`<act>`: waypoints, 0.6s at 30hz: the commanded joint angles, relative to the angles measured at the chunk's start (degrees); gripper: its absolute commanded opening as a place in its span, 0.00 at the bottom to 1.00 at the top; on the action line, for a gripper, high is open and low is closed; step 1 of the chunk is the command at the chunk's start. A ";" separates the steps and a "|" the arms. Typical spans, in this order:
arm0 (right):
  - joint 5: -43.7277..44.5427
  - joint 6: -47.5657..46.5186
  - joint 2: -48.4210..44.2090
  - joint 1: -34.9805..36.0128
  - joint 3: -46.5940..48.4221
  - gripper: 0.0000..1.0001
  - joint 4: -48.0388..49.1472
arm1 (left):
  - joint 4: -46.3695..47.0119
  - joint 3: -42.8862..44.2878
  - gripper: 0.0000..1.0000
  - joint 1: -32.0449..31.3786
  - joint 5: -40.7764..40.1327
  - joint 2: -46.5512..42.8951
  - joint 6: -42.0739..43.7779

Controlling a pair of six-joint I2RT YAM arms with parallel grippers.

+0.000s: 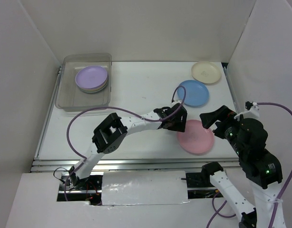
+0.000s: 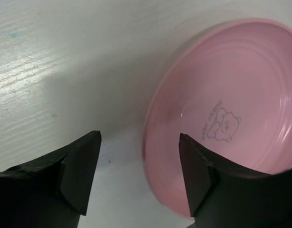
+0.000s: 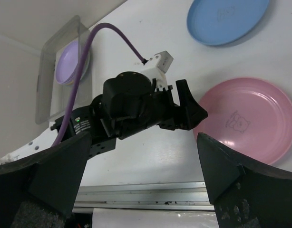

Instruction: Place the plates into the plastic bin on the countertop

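Observation:
A pink plate (image 1: pixel 196 137) with a bear print lies at the front right of the white countertop (image 1: pixel 136 99). My left gripper (image 1: pixel 177 124) is open at the plate's left rim. In the left wrist view the gripper (image 2: pixel 139 175) straddles that rim: one finger is over the pink plate (image 2: pixel 231 95), the other over the table. My right gripper (image 1: pixel 213 122) is open and empty, above the plate's right side. A blue plate (image 1: pixel 193 92) and a cream plate (image 1: pixel 206 72) lie at the back right. The clear plastic bin (image 1: pixel 70 99) at the back left holds a stack topped by a lilac plate (image 1: pixel 92 78).
White side walls (image 1: pixel 27 95) close in the left and right. A metal rail (image 1: pixel 136 164) runs along the front edge. The right wrist view shows the left gripper (image 3: pixel 196 111), the pink plate (image 3: pixel 250 118), the blue plate (image 3: pixel 227 19) and the bin (image 3: pixel 48 80).

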 commanded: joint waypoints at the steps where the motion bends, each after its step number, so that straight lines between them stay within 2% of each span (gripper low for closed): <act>1: -1.07 -1.24 -1.16 -0.39 1.05 1.00 -0.51 | -2.58 2.31 0.78 -0.49 -2.41 2.68 -1.20; 3: -1.07 -1.41 -1.34 -0.39 1.58 1.00 -0.86 | -2.67 2.57 0.75 -0.58 -2.15 3.48 -1.20; 7: -0.45 -1.50 -1.34 -0.47 2.46 1.00 -1.04 | -3.81 2.57 0.61 -1.10 -3.54 3.84 -0.94; 9: -0.80 -1.50 -0.99 -0.39 3.07 1.00 -1.31 | -4.42 2.14 0.38 -1.20 -4.77 3.57 -0.85; 10: -0.98 -1.59 -0.99 -0.47 3.17 1.00 -1.31 | -4.86 2.13 0.20 -1.20 -5.30 3.48 -1.11; 13: -1.42 -1.50 -0.90 -0.39 3.34 1.00 -1.04 | -6.27 0.73 0.00 -1.11 -7.06 2.00 -1.55; 18: -0.54 -1.59 -0.90 -0.39 4.74 1.00 -1.48 | -7.67 -8.40 0.00 1.26 -11.72 -6.26 -3.92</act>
